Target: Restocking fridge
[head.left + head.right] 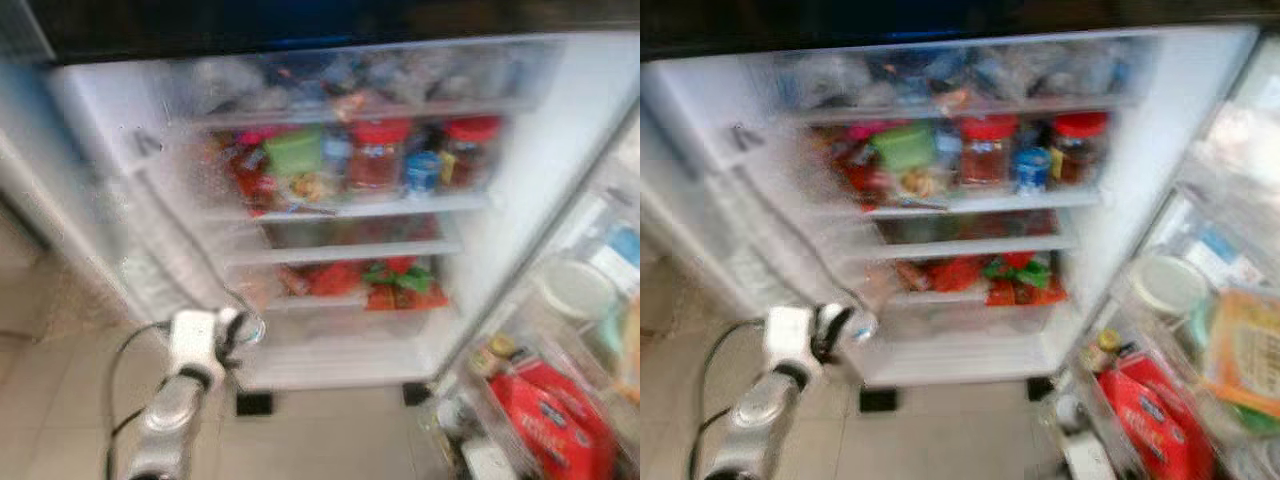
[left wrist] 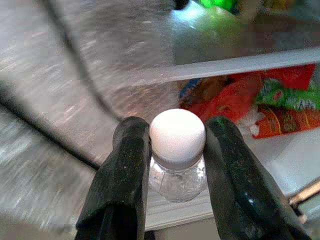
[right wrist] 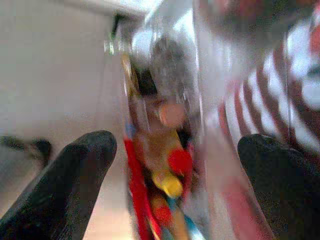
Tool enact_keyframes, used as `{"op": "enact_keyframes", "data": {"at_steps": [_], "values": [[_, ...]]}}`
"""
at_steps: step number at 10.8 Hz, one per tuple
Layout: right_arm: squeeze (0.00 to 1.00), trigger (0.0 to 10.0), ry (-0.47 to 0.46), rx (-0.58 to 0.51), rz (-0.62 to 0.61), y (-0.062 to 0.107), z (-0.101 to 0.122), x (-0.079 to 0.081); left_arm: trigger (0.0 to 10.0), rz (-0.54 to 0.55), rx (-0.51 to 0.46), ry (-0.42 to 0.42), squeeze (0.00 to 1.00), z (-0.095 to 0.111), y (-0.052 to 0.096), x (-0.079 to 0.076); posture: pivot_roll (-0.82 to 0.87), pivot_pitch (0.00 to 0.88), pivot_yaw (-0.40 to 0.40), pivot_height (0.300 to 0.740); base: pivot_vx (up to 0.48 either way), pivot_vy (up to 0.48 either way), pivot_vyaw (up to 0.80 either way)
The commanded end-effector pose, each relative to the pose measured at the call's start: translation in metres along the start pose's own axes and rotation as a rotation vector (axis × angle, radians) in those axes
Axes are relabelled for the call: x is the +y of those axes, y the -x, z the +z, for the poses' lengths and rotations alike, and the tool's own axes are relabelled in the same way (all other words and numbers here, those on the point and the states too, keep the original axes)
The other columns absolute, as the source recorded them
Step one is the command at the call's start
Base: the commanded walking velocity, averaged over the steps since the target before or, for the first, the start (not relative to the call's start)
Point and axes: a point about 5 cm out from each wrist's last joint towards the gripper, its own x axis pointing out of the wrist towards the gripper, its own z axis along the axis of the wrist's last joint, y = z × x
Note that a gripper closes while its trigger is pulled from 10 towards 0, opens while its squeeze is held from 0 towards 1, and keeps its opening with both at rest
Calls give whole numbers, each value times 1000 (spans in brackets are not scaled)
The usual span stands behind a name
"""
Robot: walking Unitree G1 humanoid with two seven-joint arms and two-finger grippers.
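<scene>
Beige floor tiles [image 1: 330,430] below an open fridge [image 1: 560,180], shelves crowded with red-lidded jars [image 1: 378,155] and red packets [image 1: 400,285]. Left tool [image 2: 176,150] pinching a small clear bottle [image 2: 177,165] at its white cap, just before the lowest shelf. Right tool [image 3: 175,170] spread wide, facing the blurred door bins [image 1: 1160,400].

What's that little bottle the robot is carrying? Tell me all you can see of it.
The bottle is small and clear, seemingly plastic, with a smooth rounded white cap. Whatever is inside looks colourless. The left pincer grips it by the cap, one black finger pressed on each side. It is held in the air near the bottom of the open fridge, low on the robot's left. The pictures are blurred, so no label can be read.
</scene>
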Motion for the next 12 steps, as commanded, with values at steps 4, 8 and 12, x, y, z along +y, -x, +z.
{"op": "enact_keyframes", "data": {"at_steps": [4,8,12], "values": [[0,10000,-1,54,-2,3,-16,-3,10000,-51,-25,7,0,6,-4,-12,-97,74,24,740,311,0,0],[0,10000,-7,54,17,4,-17,4,10000,-77,-16,10,0,6,-4,-16,-101,75,26,740,238,0,0],[0,10000,-45,30,74,6,-13,16,10000,-23,-85,-21,0,17,-2,-16,-101,75,27,740,0,0,0]]}}
